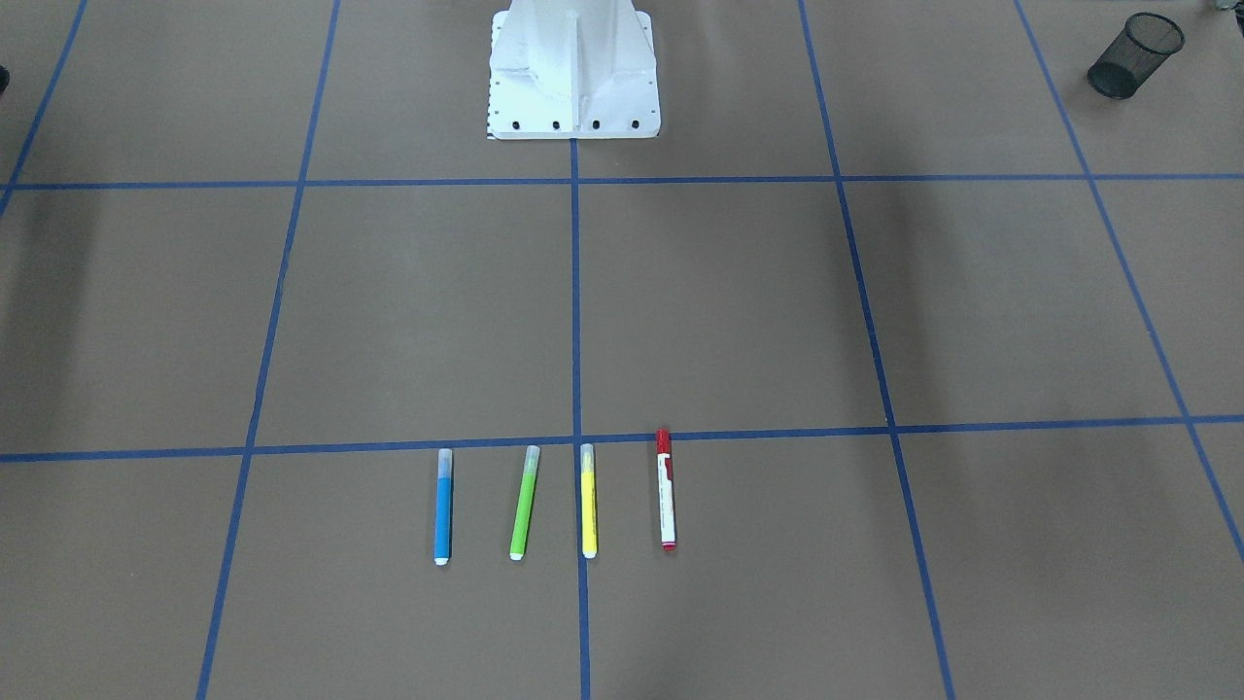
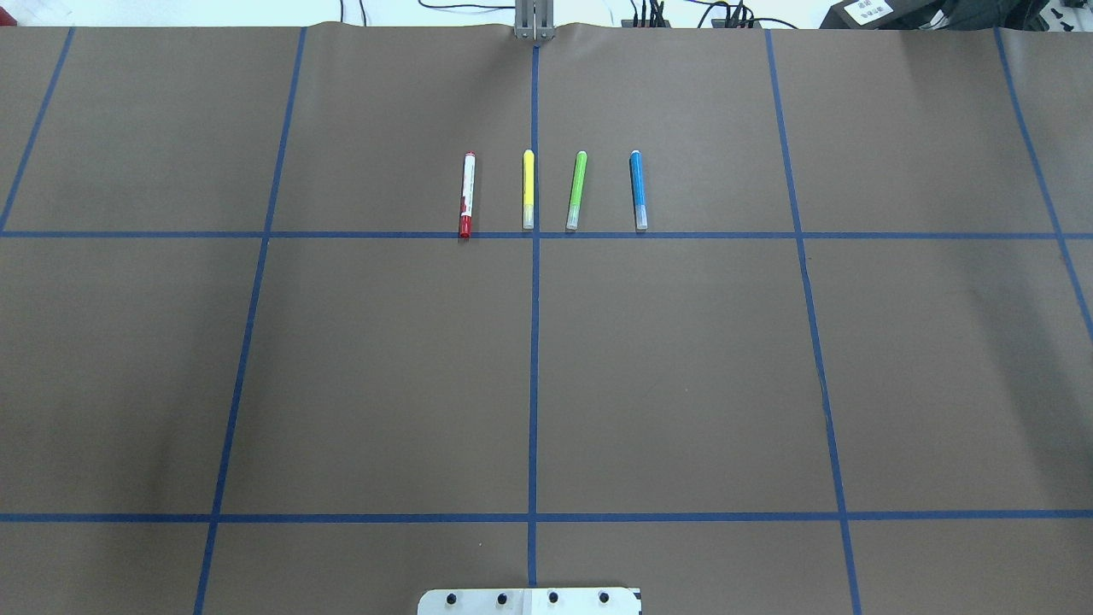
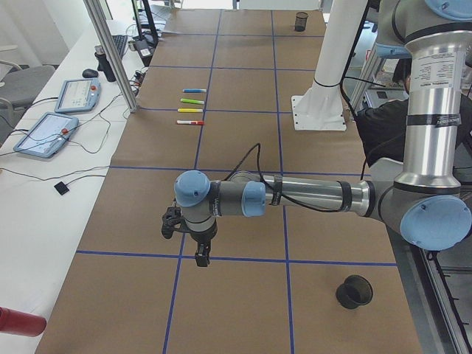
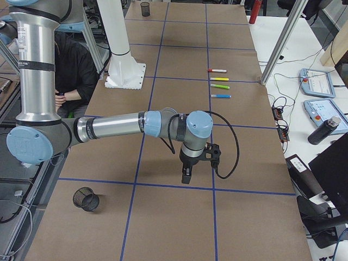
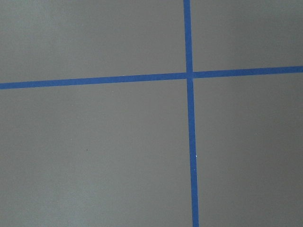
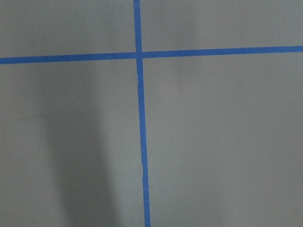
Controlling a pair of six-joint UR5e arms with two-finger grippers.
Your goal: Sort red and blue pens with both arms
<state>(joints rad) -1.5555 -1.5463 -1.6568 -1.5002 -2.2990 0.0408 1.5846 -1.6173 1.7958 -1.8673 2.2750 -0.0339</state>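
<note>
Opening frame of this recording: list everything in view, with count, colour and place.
red pen: one, white barrel, red cap, row's robot-left end
yellow marker: one, yellow, beside it
green marker: one, green, third along
blue pen: one, blue, row's robot-right end
mesh cups: two, black, one near each table end
table: one, brown, blue tape grid
pedestal: one, white, robot's side
left arm: one, grey, stretched over the left end; left gripper black, pointing down
right arm: one, grey, over the right end; right gripper black, pointing down

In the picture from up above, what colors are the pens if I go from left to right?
red pen → yellow marker → green marker → blue pen
</note>
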